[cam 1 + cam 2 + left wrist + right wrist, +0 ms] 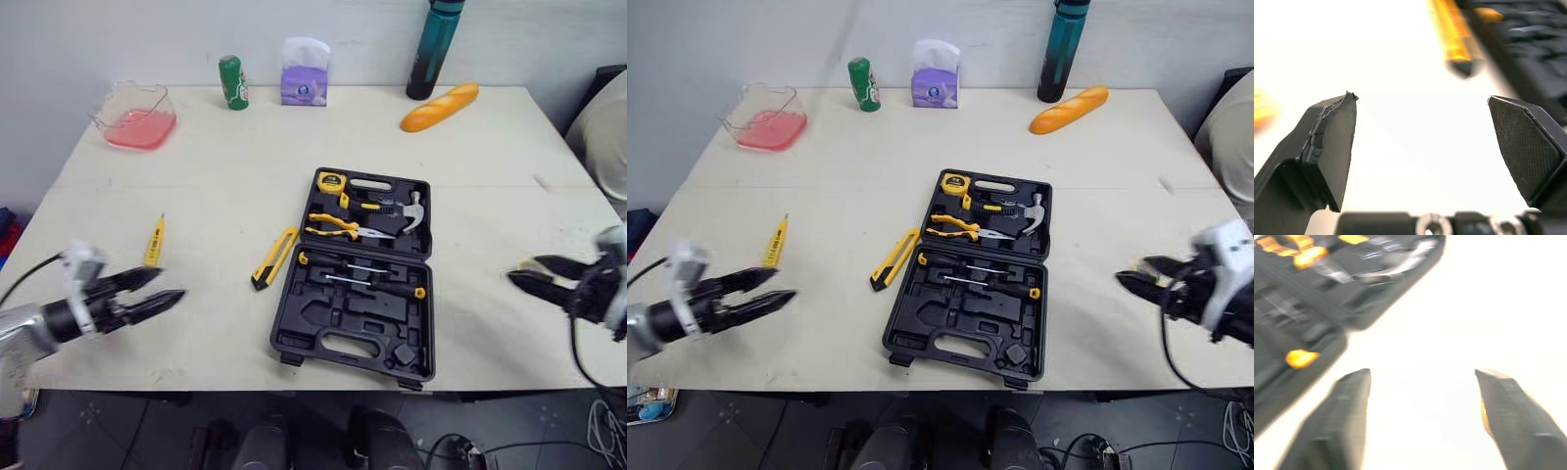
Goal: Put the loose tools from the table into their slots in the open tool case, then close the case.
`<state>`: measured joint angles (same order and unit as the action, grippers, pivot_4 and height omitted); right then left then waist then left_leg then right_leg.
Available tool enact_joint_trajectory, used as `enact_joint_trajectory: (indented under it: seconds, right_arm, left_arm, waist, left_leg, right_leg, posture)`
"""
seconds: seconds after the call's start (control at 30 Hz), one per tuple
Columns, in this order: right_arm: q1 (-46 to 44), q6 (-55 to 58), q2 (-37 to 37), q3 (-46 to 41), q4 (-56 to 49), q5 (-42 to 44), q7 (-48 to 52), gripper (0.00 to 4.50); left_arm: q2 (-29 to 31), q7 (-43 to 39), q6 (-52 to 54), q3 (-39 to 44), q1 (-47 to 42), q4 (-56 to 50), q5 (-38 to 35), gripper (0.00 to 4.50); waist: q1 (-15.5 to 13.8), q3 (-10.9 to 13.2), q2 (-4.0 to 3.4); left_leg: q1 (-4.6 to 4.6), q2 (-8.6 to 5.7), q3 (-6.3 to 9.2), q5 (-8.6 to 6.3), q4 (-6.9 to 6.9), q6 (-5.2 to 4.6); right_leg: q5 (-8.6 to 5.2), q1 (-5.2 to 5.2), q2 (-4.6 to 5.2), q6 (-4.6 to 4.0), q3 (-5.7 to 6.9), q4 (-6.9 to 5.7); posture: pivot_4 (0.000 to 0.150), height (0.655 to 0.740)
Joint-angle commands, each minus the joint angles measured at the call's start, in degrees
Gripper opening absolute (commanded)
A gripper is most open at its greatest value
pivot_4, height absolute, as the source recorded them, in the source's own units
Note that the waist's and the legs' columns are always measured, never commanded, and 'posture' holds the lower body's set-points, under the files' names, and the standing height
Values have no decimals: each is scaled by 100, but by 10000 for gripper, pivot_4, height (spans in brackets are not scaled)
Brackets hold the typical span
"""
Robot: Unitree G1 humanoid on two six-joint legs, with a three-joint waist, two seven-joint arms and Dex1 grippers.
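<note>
The tool case (pixel 323 318) lies flat and open in the middle of the worktop (pixel 216 176), its lid half turned away from the robot and its near half showing several bare moulded slots, which I take to be where the loose pieces belong. A tape measure (pixel 330 181), pliers (pixel 338 226) and a hammer (pixel 411 211) sit in the far half, and two screwdrivers lie across the near half. Two tools lie loose: a yellow and black utility knife (pixel 275 257) just beside the case's left edge, and a slim yellow tester pen (pixel 154 241) well off to the left. The left hand (pixel 168 284) hovers low over the worktop with its fingers spread and nothing between them, pointing toward the case; the pen is near it, a little farther from the robot, and the knife lies between it and the case, so either looks within reach for that arm. The right hand (pixel 525 270) hangs on the other side of the case, also open and empty, aimed at the case's right edge. With only a roll of yellow tape loose on its side, it seems better placed for steadying or closing the case.
</note>
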<state>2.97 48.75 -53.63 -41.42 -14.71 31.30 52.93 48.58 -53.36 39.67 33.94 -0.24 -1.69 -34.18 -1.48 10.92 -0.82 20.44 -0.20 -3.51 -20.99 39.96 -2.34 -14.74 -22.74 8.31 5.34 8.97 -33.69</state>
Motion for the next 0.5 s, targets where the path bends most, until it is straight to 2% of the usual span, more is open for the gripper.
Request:
enact_joint_trajectory:
  seconds: [0.03, 0.17, 0.27, 0.4, 0.5]
  right_arm:
    - [451, -395, -245, -574, 389, -370, 54, 44591]
    - [706, -853, -434, -801, 1133, -847, -206, 44591]
    - [836, -1094, -500, -933, 1509, -1088, -350, 44591]
    - [819, -1154, -510, -958, 1494, -1085, -393, 44591]
    - [706, -1037, -453, -858, 1109, -913, -405, 44591]
  left_arm:
    - [77, 646, -423, 727, 38, 648, 311, 45000]
    - [105, 1320, -968, 838, 44, 1453, 849, 45000]
    - [181, 1460, -1084, 897, -11, 1924, 907, 45000]
    - [155, 1450, -1082, 733, -115, 1808, 824, 45000]
    - [55, 1545, -837, 591, -228, 1457, 732, 45000]
  waist:
    - [-12, 0, 0]
    - [4, 0, 0]
    - [5, 0, 0]
    - [14, 2, 3]
    - [12, 2, 2]
  left_leg:
    - [-3, -2, 0, -1, -4, 1]
    - [-6, -7, -14, -6, -19, 6]
    - [-10, -8, -24, -15, -30, 22]
    - [-8, -7, -29, -13, -39, 28]
    - [-9, -7, -35, -13, -39, 33]
  right_leg:
    - [-1, 0, 4, -1, 0, 1]
    - [-1, -5, 10, -1, -4, 3]
    - [-1, -11, 11, -1, -10, 3]
    - [-1, -26, 11, -1, -15, 0]
    - [-1, -31, 14, -2, -23, -8]
  posture:
    - [1500, 7327]
    - [1500, 7327]
    - [1500, 7327]
    - [1500, 7327]
    - [1500, 7327]
